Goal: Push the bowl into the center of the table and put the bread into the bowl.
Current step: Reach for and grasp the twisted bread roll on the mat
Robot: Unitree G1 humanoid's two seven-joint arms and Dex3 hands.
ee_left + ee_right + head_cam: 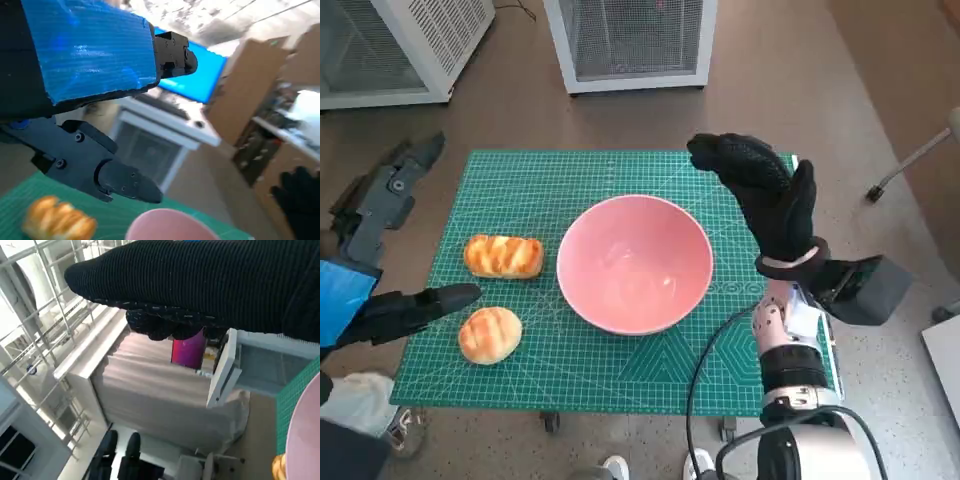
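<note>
A pink bowl (635,262) stands empty near the middle of the green cutting mat (560,375). Its rim shows in the left wrist view (170,225) and the right wrist view (305,440). Two golden bread pieces lie left of the bowl: a long ridged loaf (503,256) (59,220) and a round roll (489,334). My left hand (395,312) hovers at the mat's left edge, fingers (450,297) stretched toward the roll and holding nothing. My right hand (765,195) is raised beside the bowl's right rim, fingers extended, empty.
White mesh-sided cabinets (630,40) stand on the floor beyond the table. A metal stand leg (910,160) is at the right. A shoe (405,430) of a person shows below the table's left corner.
</note>
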